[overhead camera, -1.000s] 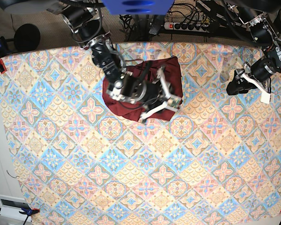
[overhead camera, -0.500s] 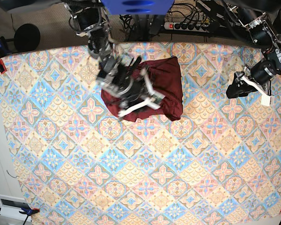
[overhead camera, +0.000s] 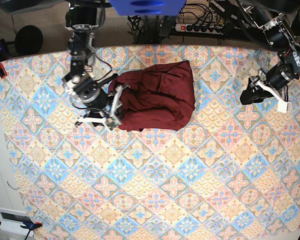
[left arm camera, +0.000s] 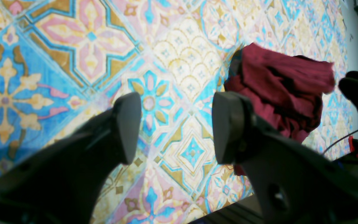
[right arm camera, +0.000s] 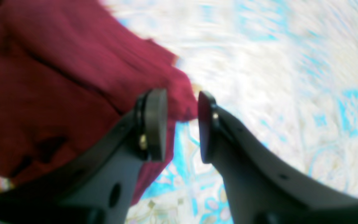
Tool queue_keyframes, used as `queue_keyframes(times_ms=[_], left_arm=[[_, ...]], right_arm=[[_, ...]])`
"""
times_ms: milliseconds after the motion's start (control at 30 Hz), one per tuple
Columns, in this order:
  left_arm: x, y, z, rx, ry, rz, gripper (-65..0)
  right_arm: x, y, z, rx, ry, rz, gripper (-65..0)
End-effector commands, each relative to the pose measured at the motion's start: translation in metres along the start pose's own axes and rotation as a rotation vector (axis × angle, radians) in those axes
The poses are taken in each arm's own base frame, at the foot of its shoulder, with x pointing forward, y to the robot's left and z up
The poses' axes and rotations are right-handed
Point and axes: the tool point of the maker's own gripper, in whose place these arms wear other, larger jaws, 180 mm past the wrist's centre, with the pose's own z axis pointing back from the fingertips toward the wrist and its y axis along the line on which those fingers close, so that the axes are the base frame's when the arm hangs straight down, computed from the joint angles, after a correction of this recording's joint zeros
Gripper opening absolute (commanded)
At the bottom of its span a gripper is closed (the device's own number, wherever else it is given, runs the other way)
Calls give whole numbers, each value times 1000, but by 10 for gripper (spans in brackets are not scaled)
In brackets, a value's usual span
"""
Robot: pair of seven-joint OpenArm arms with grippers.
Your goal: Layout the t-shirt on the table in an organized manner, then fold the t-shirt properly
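In the left wrist view the left hand [left arm camera: 172,127] fills the foreground, its two dark fingers [left arm camera: 126,124] standing well apart with nothing between them, only the patterned table [left arm camera: 73,62] showing through the gap. Beyond that hand, further across the cloth, the t-shirt [left arm camera: 278,90] lies as a rumpled maroon heap, and a dark piece of the other arm shows at the far right edge of that view. In the right wrist view the right hand [right arm camera: 182,124] is close over the shirt's edge: its fingers [right arm camera: 155,124] stand a little apart, a tip of the maroon t-shirt [right arm camera: 42,87] reaching toward the gap between them, but the picture is blurred and I cannot tell whether the cloth is caught or merely lies behind the pads. The table [right arm camera: 275,62] beyond is washed out and smeared. From the base view, the near half of the table [overhead camera: 155,190] carries only its blue, pink and cream diamond tiles. Further back, the t-shirt [overhead camera: 157,95] sits bunched in a rough lump toward the far middle of the table, creased and with no sleeve laid out. The right hand [overhead camera: 110,107] is at the shirt's left edge in that view, touching or just beside the fabric. The left hand [overhead camera: 262,90] hangs over the table near its right side, well apart from the shirt. Past the far edge lie a power strip [overhead camera: 202,27] and tangled cables [overhead camera: 145,22].
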Motion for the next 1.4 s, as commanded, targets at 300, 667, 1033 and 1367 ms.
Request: queue_keyframes(times_ms=[300, 667, 1033, 1367], left_arm=[[12, -3, 4, -8, -35, -24, -296], [12, -2, 5, -7, -33, -23, -296], [10, -2, 5, -7, -30, -21, -296], [13, -3, 4, -9, -36, -25, -296]], right_arm=[[39, -34, 23, 130, -242, -251, -340], [48, -12, -11, 284, -236, -310, -336], [46, -22, -37, 309, -199, -356, -335], [10, -10, -56, 350, -102, -444, -335]])
